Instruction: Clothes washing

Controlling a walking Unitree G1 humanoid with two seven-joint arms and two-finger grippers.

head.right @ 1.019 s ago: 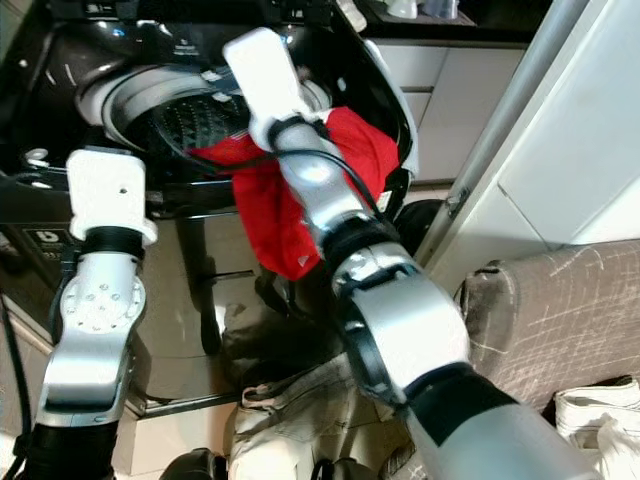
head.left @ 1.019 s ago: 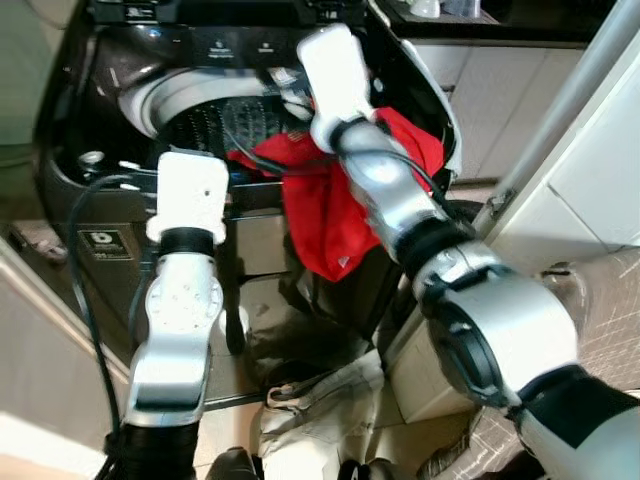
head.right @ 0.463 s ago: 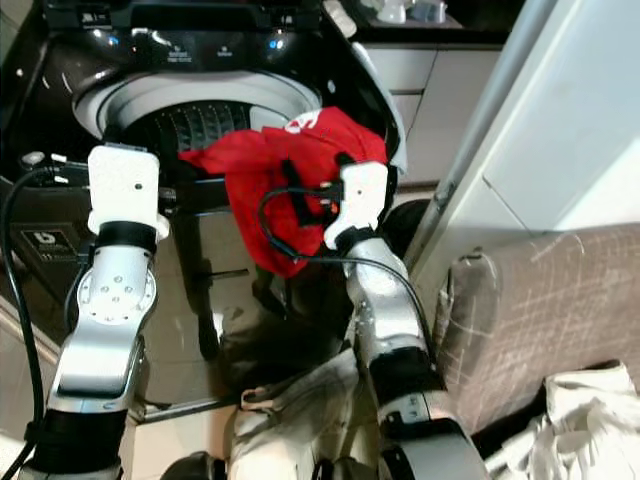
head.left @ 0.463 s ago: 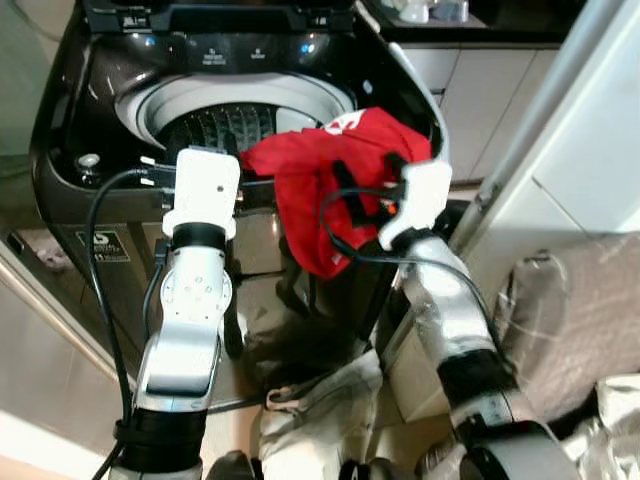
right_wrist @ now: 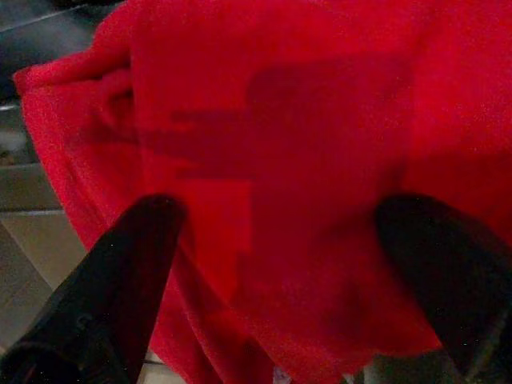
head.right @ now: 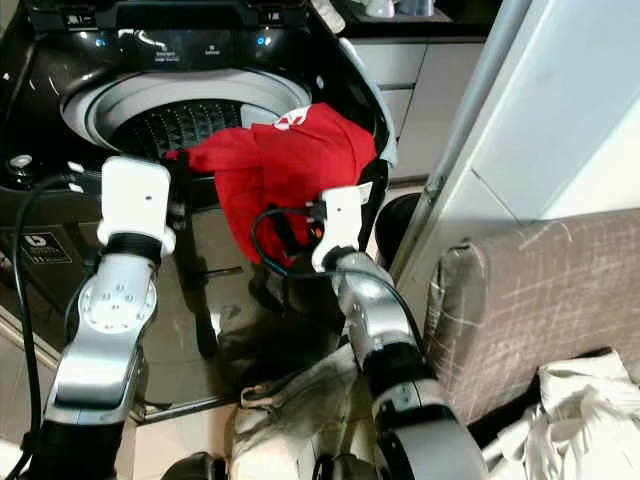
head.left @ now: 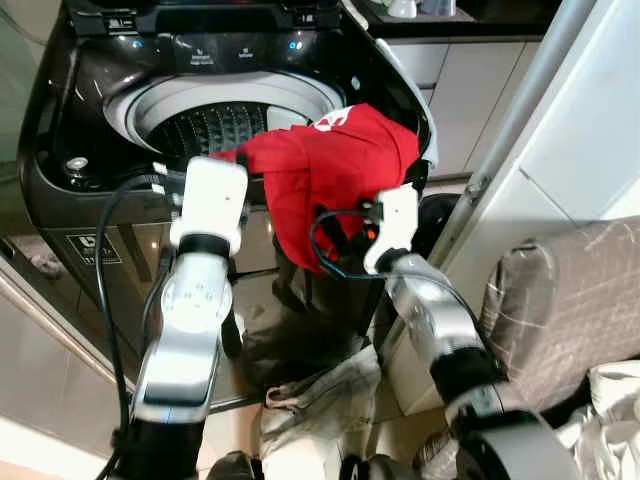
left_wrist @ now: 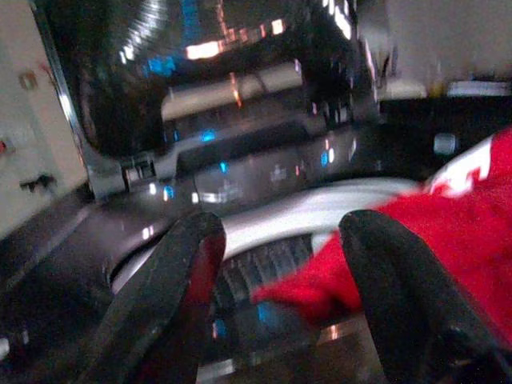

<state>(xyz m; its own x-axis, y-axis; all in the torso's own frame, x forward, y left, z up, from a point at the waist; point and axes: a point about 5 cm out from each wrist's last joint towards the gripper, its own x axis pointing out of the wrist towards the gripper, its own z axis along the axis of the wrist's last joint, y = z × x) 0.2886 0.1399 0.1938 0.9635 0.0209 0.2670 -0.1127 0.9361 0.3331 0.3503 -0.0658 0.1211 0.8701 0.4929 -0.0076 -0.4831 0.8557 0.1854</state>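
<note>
Presently, a red garment [head.left: 335,175] is seen draped over the front right rim of the open top-loading washing machine [head.left: 90,90]. Part of the cloth lies over the edge toward the drum [head.left: 215,125]; the rest hangs down the machine's front panel. A white marking is visible on the cloth near its top.

The right pincer [right_wrist: 280,240] is held just in front of the hanging part of the garment, with the fingers [right_wrist: 120,272] spread wide apart and nothing held between them. Whether the fingertips touch the fabric cannot be told. The right wrist housing is seen in front of the garment's lower right part in the head views.

The left pincer [left_wrist: 276,264] is positioned at the machine's front rim, beside the garment's left edge. Its fingers [left_wrist: 168,288] are also spread apart and empty, and point toward the drum and the control panel [head.left: 225,45] at the back edge, where blue lights are lit.

A crumpled light-coloured cloth [head.left: 320,395] lies on the floor in front of the machine. A brown checked upholstered piece [head.right: 540,300] stands at the right.
</note>
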